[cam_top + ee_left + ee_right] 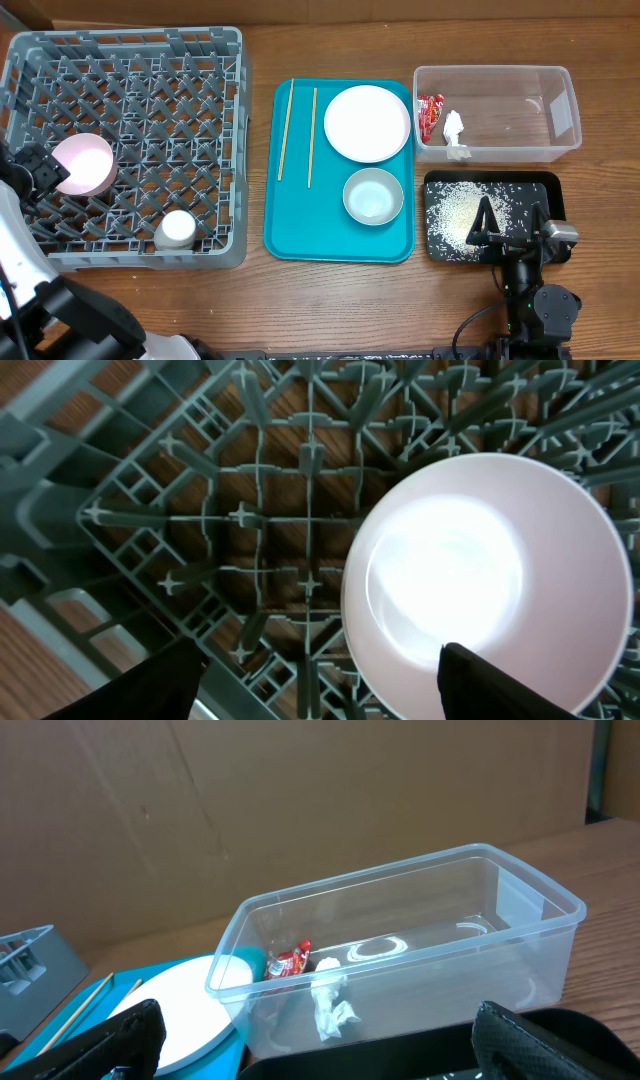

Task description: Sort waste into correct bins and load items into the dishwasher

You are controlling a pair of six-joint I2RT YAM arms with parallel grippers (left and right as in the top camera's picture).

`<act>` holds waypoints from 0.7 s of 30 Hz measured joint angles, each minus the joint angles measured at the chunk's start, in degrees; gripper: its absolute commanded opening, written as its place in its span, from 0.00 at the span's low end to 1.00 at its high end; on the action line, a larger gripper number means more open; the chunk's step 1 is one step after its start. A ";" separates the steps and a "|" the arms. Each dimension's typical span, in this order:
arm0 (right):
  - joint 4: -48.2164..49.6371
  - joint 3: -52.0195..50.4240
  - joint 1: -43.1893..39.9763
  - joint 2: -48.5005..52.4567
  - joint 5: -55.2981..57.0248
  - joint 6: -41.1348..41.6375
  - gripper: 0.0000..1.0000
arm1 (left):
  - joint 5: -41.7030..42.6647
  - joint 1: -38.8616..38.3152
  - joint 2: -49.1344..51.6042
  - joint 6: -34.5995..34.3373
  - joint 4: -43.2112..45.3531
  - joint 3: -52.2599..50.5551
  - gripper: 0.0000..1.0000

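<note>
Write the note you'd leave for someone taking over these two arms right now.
Left gripper: open, above the pink bowl in the grey rack.
Right gripper: open, over the black tray.
Done: red wrapper and tissue in the clear tub, rice in the black tray, pink bowl and cup in the rack.
To do: plate, second bowl and chopsticks, all on the teal tray, go into the rack.

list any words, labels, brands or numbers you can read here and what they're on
No text can be read in any view.
Red snack wrapper in the clear tub: pale marks that may be print, too small and blurred to read.
Nothing else in view shows lettering, numbers or signs.
</note>
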 measured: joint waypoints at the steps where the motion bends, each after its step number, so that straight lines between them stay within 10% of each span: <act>1: 0.02 0.00 0.00 0.00 0.00 -0.02 1.00 | 0.37 0.11 0.79 0.02 0.13 0.00 0.75; 8: 0.00 0.00 0.00 0.00 0.00 0.00 1.00 | 3.61 0.07 7.54 0.94 0.83 0.04 0.47; 13: 0.00 0.00 0.00 0.00 0.02 -0.02 1.00 | 4.07 0.07 8.41 1.57 1.25 0.11 0.07; 21: 0.02 0.00 0.00 0.00 0.00 -0.02 1.00 | 4.74 -0.07 8.41 1.60 -2.84 3.41 0.04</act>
